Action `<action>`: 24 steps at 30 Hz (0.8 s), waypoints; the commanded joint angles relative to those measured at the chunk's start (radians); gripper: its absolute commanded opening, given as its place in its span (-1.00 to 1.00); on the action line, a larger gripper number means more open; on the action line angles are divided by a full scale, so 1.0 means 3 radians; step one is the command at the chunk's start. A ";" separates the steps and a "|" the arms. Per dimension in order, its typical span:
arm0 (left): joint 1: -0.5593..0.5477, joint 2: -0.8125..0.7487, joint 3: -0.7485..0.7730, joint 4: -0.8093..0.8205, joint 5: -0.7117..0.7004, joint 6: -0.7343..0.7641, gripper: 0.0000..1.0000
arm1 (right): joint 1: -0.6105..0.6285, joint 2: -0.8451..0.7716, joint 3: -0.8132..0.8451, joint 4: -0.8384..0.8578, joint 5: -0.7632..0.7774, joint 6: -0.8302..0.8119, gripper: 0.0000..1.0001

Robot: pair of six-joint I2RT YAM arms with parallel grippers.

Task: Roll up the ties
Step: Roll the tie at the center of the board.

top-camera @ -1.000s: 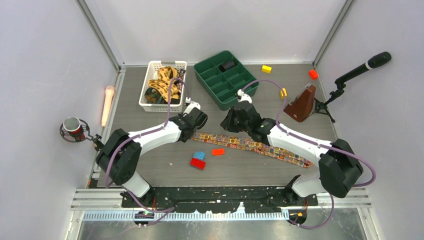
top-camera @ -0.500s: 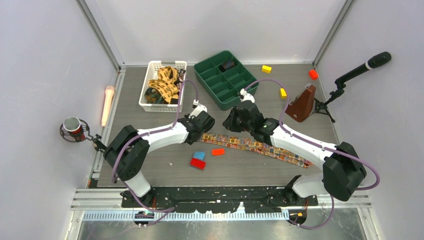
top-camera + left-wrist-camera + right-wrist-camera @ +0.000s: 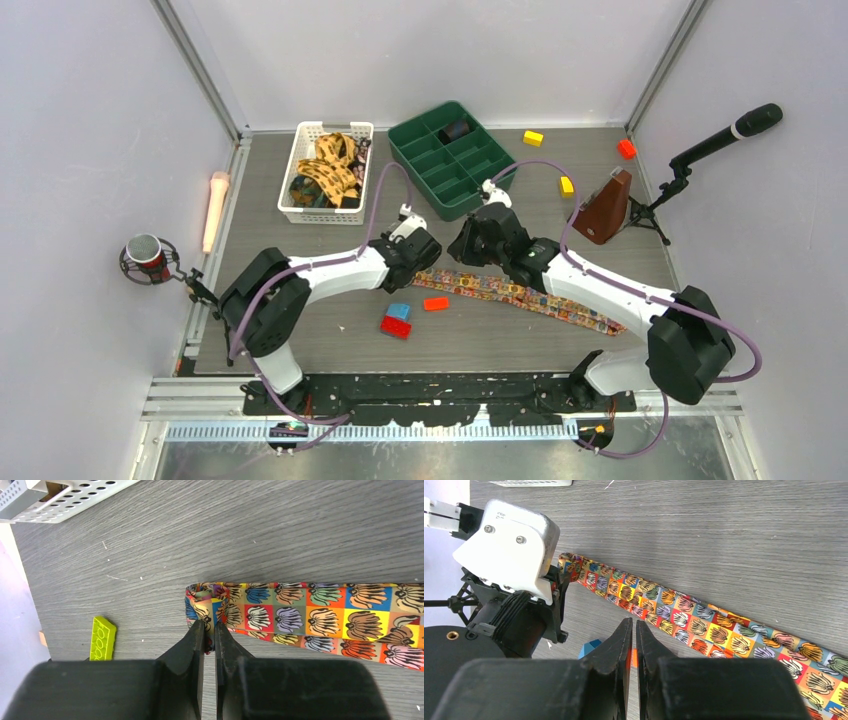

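Observation:
A long tie [image 3: 520,293] with bright orange, red and yellow squares lies flat across the middle of the table. In the left wrist view its left end [image 3: 210,600] is curled over on itself. My left gripper [image 3: 209,626] is shut on that curled end; from above it [image 3: 424,264] sits at the tie's left tip. Hovering just behind the tie, my right gripper [image 3: 634,622] is shut with nothing between its fingers, and from above it [image 3: 470,246] is close beside the left one. More ties [image 3: 325,170] are piled in the white basket [image 3: 300,213].
A green compartment tray [image 3: 490,180] stands at the back with a dark roll [image 3: 457,129] in one cell. Blue [image 3: 399,311], red [image 3: 395,326] and orange [image 3: 436,303] blocks lie just in front of the tie. A brown wedge-shaped object [image 3: 603,208] and a microphone [image 3: 725,135] stand at the right.
My left gripper has moved right along the table with the tie's end, so the flat stretch is shorter. The right gripper has barely moved.

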 commanded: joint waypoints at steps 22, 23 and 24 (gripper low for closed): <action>-0.0091 0.0194 0.0131 0.0149 0.0302 -0.0153 -0.34 | -0.0044 -0.0079 -0.0021 0.0076 0.0078 0.0023 -0.73; -0.0091 0.0191 0.0132 0.0154 0.0307 -0.0158 -0.30 | -0.0045 -0.0071 -0.0022 0.0077 0.0081 0.0023 -0.73; -0.0091 0.0188 0.0128 0.0162 0.0315 -0.0159 -0.28 | -0.0045 -0.0068 -0.0022 0.0082 0.0081 0.0025 -0.73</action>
